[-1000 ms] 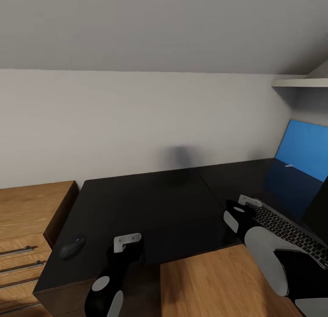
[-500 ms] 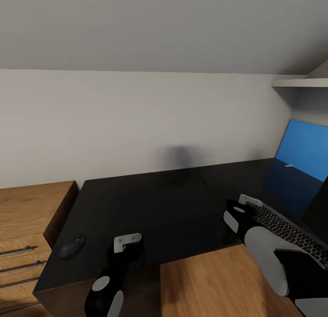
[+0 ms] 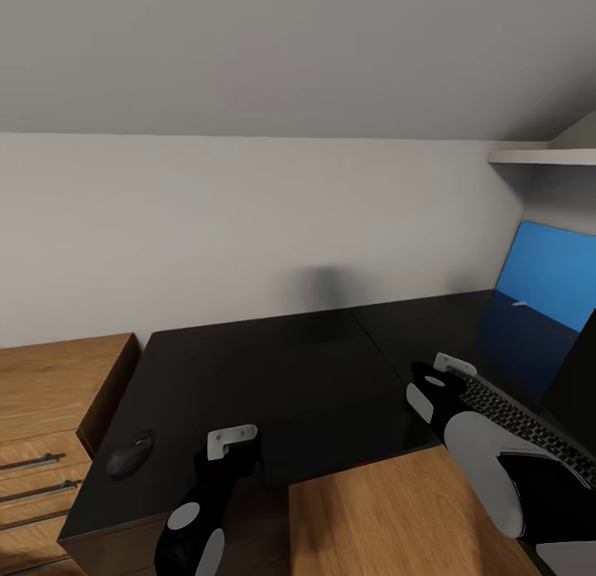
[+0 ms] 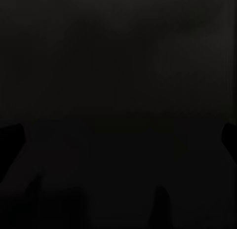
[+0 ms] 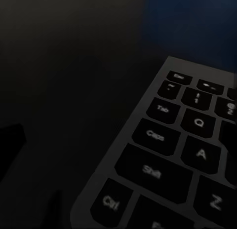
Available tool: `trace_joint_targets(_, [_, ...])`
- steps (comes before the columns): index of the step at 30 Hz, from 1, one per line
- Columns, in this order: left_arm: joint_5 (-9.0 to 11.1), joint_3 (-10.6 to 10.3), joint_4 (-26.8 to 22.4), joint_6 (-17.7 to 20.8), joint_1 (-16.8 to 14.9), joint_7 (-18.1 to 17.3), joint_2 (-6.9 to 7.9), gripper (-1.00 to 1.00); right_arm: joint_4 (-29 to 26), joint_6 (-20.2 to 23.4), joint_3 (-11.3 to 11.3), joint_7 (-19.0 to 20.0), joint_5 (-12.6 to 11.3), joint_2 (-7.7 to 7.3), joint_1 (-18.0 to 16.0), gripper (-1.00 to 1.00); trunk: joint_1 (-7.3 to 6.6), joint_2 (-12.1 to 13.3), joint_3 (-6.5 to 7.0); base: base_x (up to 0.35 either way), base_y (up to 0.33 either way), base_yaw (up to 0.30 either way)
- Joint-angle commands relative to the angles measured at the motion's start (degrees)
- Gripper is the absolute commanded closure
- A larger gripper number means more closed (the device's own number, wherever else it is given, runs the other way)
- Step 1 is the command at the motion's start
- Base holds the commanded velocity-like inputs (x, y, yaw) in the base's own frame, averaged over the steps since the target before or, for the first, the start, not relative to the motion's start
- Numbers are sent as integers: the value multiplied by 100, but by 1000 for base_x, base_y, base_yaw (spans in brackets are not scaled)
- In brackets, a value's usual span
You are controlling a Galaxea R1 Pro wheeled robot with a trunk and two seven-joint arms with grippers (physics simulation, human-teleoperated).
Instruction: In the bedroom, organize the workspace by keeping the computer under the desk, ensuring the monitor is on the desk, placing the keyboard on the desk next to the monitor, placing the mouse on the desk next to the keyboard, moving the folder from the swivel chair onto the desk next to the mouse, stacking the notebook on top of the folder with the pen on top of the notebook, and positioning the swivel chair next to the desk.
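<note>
The desk [image 3: 281,377] has a glossy black L-shaped top set against the white wall. The small dark grey mouse [image 3: 129,455] lies near its front left corner. The keyboard [image 3: 517,420] lies on the right wing, its keys close up in the right wrist view [image 5: 173,155]. A bright blue flat panel stands upright at the far right. A black slab that may be the monitor [image 3: 579,369] stands beside it. My left gripper [image 3: 234,458] hangs over the desk's front edge, open and holding nothing. My right gripper [image 3: 437,379] hovers open at the keyboard's left end.
A low light-wood cabinet [image 3: 50,402] with bar handles adjoins the desk on the left. Wooden floor [image 3: 389,518] shows in the desk's inner corner. A white shelf [image 3: 542,156] hangs at the upper right under a sloped ceiling.
The whole picture has shifted a little, so the camera moved. Both arms and the things on the desk keep their places.
</note>
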Motion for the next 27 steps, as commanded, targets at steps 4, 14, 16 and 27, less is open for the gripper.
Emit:
trace_joint_targets(4, [61,-9,-5,16,-4,54,1,-100,5,-46,-23,11,-37,2,-4,-100,-89,159,67,0,0,-3])
trace_joint_targets(14, [61,-9,-5,16,-4,51,5,-100,6,-46,-24,19,-43,2,-4,-100,-177,319,139,0,0,-70])
trace_joint_targets(16, [61,-9,-5,16,-4,50,7,-100,6,-46,-28,20,-44,-3,-4,-100,-177,319,139,0,0,-218])
trace_joint_targets(27, [62,-9,-4,23,-4,50,10,-100,21,-46,-31,21,-46,1,-4,-100,-177,319,139,0,0,-254])
